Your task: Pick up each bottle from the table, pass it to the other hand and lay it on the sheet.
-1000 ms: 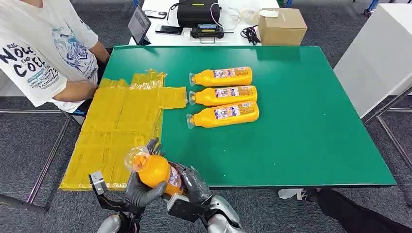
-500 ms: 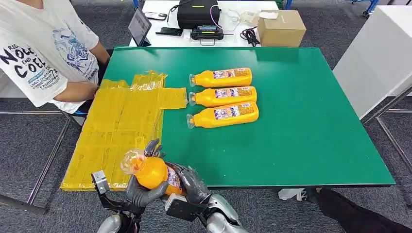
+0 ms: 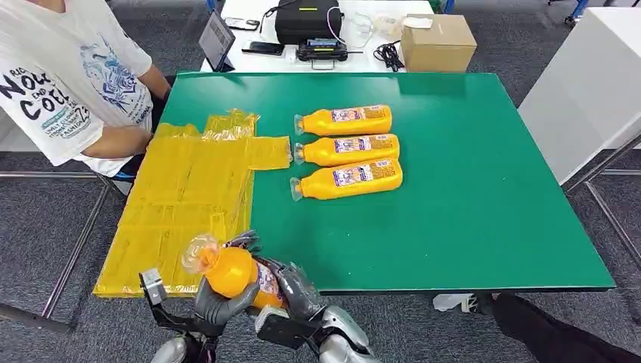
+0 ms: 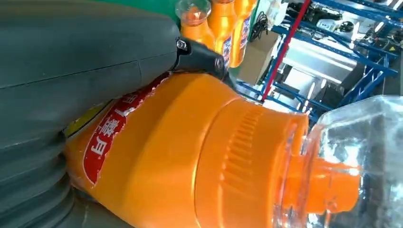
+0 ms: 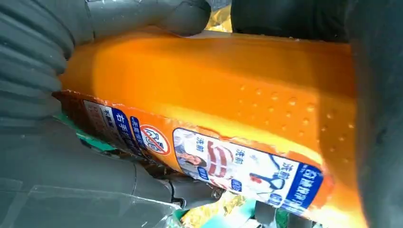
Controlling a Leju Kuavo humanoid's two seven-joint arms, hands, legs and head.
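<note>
I had both the left hand (image 3: 219, 299) and right hand (image 3: 296, 291) gripping the bottle (image 3: 234, 271) off the table edge beside the sheet (image 3: 181, 197), so an early right release could have dropped it

Held bottle (image 3: 234, 274): glossy orange plastic, clear cap, printed paper label. Sheet (image 3: 185, 200): crinkled shiny yellow film. Table (image 3: 484, 197): matt green top. Left hand (image 3: 219, 301): matt grey ribbed cover. Box (image 3: 438, 41): plain brown cardboard.
</note>
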